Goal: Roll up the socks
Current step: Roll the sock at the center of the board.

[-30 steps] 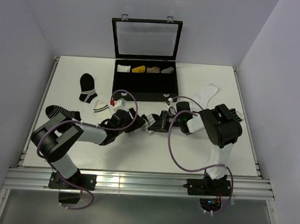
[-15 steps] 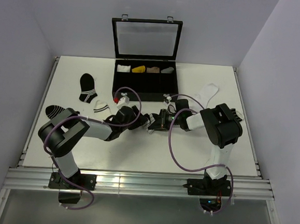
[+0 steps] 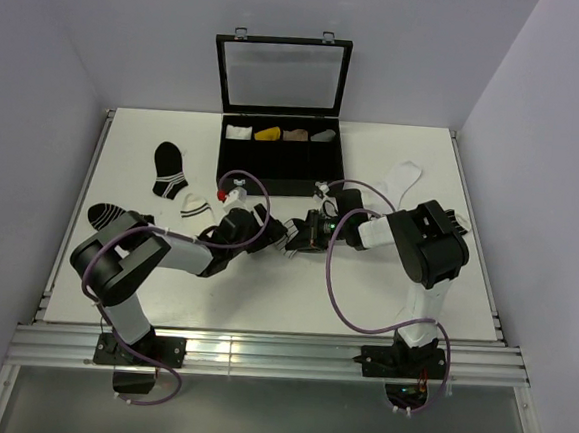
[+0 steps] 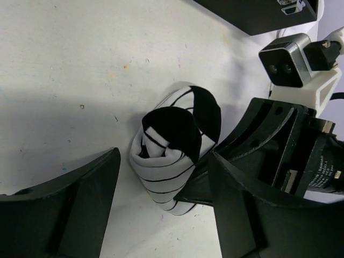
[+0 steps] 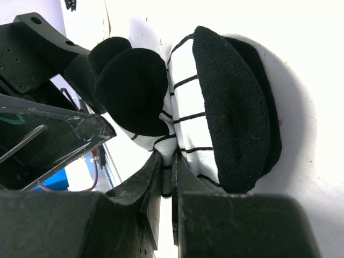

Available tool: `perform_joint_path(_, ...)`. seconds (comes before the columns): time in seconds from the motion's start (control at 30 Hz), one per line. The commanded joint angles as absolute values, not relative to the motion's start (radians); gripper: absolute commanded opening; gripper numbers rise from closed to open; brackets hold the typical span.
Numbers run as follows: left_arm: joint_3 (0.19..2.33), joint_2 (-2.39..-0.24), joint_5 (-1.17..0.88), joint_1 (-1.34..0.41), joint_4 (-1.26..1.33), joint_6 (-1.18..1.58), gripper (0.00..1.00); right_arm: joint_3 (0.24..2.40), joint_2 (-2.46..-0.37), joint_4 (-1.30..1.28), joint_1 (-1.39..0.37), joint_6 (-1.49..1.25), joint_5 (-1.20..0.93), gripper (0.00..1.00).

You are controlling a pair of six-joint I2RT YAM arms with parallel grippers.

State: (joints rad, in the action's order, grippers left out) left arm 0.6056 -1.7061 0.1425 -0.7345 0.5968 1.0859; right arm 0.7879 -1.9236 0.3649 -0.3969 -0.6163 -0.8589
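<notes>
I see socks (image 4: 174, 150) as rolled bundle on table (image 4: 80, 59), between left jaws, spread wide either side, likely ready to steady roll; right jaws narrow, pinching bundle's edge, probably so it cannot unwind

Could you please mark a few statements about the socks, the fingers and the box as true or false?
1. The fingers of the left gripper stand open on either side of the sock bundle. True.
2. The fingers of the right gripper are spread wide, clear of the bundle. False: they pinch its fabric.
3. The box lid is shut. False: it stands open.
4. A yellow roll sits in the box, in the row nearest the lid. True.
</notes>
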Motion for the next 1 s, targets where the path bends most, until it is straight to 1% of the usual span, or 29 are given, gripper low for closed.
perform_joint_path(0.0, 0.595, -1.724, 0.132, -0.738, 0.526, 1.057, 0.72, 0.799, -1.921, 0.273, -0.411, -0.557, -0.749, 0.10)
perform_joint_path(0.2, 0.641, -1.755, 0.169, -0.726, 0.433, 1.083, 0.65, 0.802, -1.922, 0.255, -0.417, -0.538, -0.729, 0.10)
perform_joint_path(0.4, 0.683, -1.804, 0.150, -0.709, 0.358, 1.097, 0.53, 0.804, -1.921, 0.224, -0.423, -0.514, -0.692, 0.10)
perform_joint_path(0.43, 0.698, -1.810, 0.147, -0.707, 0.327, 1.098, 0.46, 0.804, -1.918, 0.222, -0.426, -0.508, -0.684, 0.10)
perform_joint_path(0.5, 0.706, -1.821, 0.135, -0.706, 0.313, 1.097, 0.39, 0.802, -1.911, 0.213, -0.431, -0.502, -0.672, 0.10)
perform_joint_path(0.53, 0.709, -1.822, 0.132, -0.707, 0.308, 1.100, 0.31, 0.801, -1.899, 0.215, -0.433, -0.496, -0.660, 0.10)
perform_joint_path(0.6, 0.716, -1.822, 0.129, -0.707, 0.288, 1.095, 0.21, 0.795, -1.881, 0.216, -0.442, -0.491, -0.643, 0.11)
perform_joint_path(0.63, 0.724, -1.822, 0.127, -0.707, 0.279, 1.094, 0.14, 0.793, -1.855, 0.213, -0.445, -0.480, -0.617, 0.11)
perform_joint_path(0.7, 0.735, -1.818, 0.126, -0.707, 0.247, 1.085, 0.08, 0.792, -1.827, 0.203, -0.456, -0.463, -0.574, 0.15)
perform_joint_path(0.73, 0.744, -1.815, 0.129, -0.709, 0.233, 1.081, 0.03, 0.790, -1.809, 0.196, -0.474, -0.440, -0.551, 0.16)
perform_joint_path(0.77, 0.750, -1.813, 0.130, -0.707, 0.223, 1.078, 0.00, 0.790, -1.775, 0.180, -0.485, -0.430, -0.491, 0.21)
perform_joint_path(0.83, 0.765, -1.806, 0.136, -0.712, 0.183, 1.065, 0.00, 0.788, -1.734, 0.161, -0.526, -0.396, -0.421, 0.25)
perform_joint_path(0.87, 0.773, -1.799, 0.144, -0.712, 0.170, 1.057, 0.00, 0.787, -1.692, 0.144, -0.544, -0.385, -0.352, 0.30)
perform_joint_path(0.97, 0.799, -1.793, 0.164, -0.721, 0.114, 1.039, 0.00, 0.764, -1.623, 0.141, -0.615, -0.356, -0.226, 0.37)
